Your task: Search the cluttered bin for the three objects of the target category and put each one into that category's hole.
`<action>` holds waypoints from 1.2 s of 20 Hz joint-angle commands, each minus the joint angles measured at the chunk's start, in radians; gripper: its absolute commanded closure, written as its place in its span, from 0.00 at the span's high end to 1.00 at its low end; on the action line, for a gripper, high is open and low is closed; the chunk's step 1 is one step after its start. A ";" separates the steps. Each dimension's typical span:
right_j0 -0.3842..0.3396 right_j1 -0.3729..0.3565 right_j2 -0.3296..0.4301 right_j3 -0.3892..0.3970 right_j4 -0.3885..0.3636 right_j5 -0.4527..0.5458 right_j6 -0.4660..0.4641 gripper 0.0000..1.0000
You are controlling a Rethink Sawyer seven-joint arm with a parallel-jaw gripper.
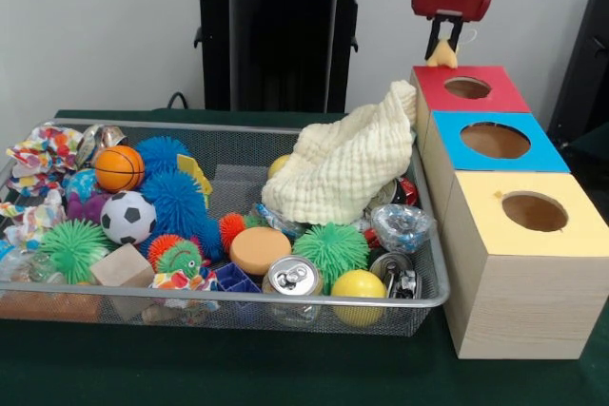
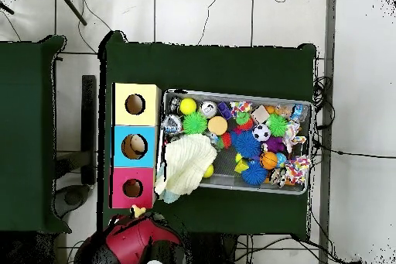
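**Now: hand over the red box with a small yellow piece**

The hand (image 1: 447,42) hangs clenched on a small yellowish object (image 1: 442,55), pale and wedge-like. Just below and in front of it lies the red box's hole (image 1: 467,87), so this drop looks close. How many targets are already in, I cannot tell. Farther off sits the mesh bin (image 1: 430,298), crowded with balls, cans and a cream cloth (image 1: 347,164).

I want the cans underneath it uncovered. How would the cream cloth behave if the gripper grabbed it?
The cream cloth looks soft and crumpled, so it would likely sag and drape rather than hold shape. It is bunched over the bin's corner against the boxes, so it may drag neighbouring clutter along.
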 commanded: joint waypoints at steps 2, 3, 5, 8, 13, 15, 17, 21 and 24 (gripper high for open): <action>-0.033 0.009 0.015 -0.195 0.038 0.091 0.041 0.00; -0.037 0.003 0.021 -0.193 0.040 0.101 0.037 0.00; -0.046 -0.003 0.032 -0.196 0.047 0.119 0.032 0.00; -0.034 -0.013 0.020 -0.211 0.046 0.142 0.040 0.00; -0.066 -0.078 0.048 -0.184 0.068 0.211 0.008 0.00; -0.079 -0.104 0.061 -0.184 0.079 0.253 -0.012 0.00; -0.095 -0.124 0.075 -0.185 0.097 0.297 -0.024 0.00; -0.141 -0.157 0.118 -0.172 0.136 0.350 -0.060 0.00; -0.164 -0.185 0.141 -0.173 0.157 0.401 -0.087 0.00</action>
